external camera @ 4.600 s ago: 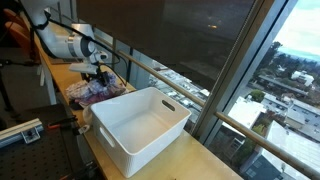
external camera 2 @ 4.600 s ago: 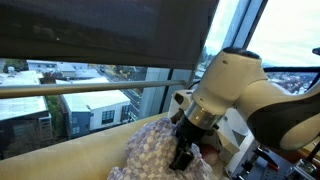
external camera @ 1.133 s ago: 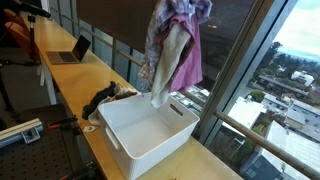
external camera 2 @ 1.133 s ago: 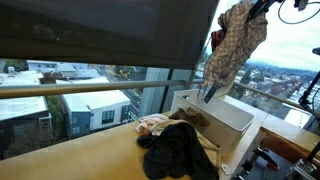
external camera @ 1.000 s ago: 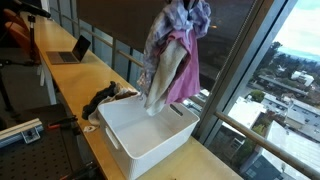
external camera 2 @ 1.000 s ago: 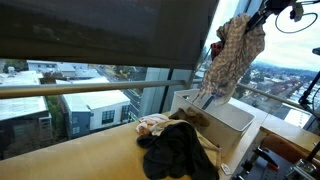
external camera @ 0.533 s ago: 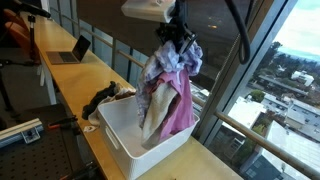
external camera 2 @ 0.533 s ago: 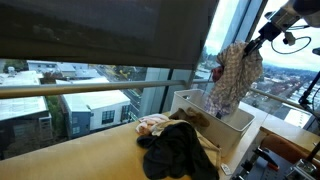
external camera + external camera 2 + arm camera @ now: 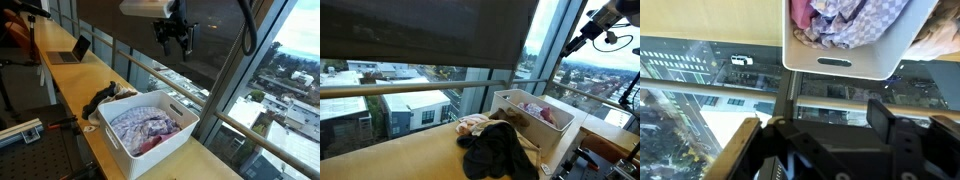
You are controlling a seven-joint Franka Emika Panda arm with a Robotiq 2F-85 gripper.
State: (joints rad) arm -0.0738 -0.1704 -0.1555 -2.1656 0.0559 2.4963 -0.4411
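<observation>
In an exterior view the gripper (image 9: 177, 46) hangs high above the bin (image 9: 140, 160), its jaws spread and holding nothing. The cloth (image 9: 145, 128) lies bunched inside the bin, pale lilac with a pink patch at the near right corner. The bin stands on the table (image 9: 60, 78) beside the window (image 9: 235, 70). Just left of it sits a heap of dark clothes (image 9: 106, 100), touching its far left wall; a laptop (image 9: 72, 52) stands open farther back, well apart.

In an exterior view from the table's other end, the gripper (image 9: 570, 44) is small and high at the right, above the bin (image 9: 525, 104) — how the jaws stand cannot be told here. The cloth (image 9: 546, 114) shows over the rim. The dark clothes (image 9: 496, 152) lie nearer, on the table (image 9: 390, 162).

In the wrist view the gripper (image 9: 835, 140) fills the lower part, its two fingers (image 9: 898, 128) wide apart with nothing between them. The bin (image 9: 840, 62) is at the top, with the cloth (image 9: 852, 16) inside — well clear of the fingers.
</observation>
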